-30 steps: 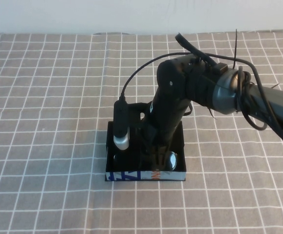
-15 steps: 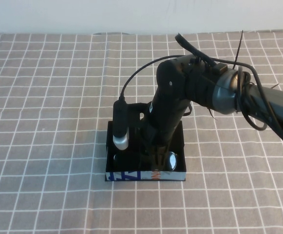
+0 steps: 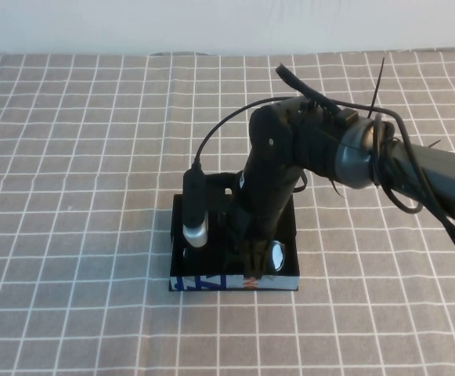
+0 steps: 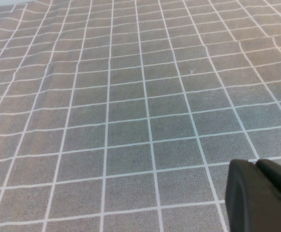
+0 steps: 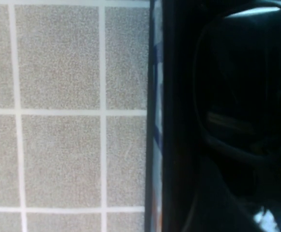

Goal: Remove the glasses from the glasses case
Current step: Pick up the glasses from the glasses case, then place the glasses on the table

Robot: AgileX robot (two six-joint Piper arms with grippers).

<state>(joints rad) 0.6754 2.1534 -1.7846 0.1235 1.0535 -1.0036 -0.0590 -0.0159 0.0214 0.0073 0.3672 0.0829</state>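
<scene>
The glasses case [image 3: 235, 283] is an open black box with a white front edge printed in blue and orange, near the middle of the table. The black glasses lie inside it; one shiny lens [image 3: 277, 255] shows at the right end. My right gripper [image 3: 252, 249] reaches down into the case over the middle of the glasses, its fingers showing below the arm. In the right wrist view a dark lens [image 5: 242, 87] and the case's printed edge [image 5: 154, 121] fill the right side. My left gripper [image 4: 256, 166] is shut and empty over bare cloth, out of the high view.
A grey tablecloth with a white grid [image 3: 70, 157] covers the whole table. A black and silver camera cylinder [image 3: 193, 210] with a cable hangs on the right arm over the case's left end. The right arm [image 3: 415, 164] stretches in from the right.
My right arm has sunk a little lower into the case, towards its front edge. The case has not moved.
</scene>
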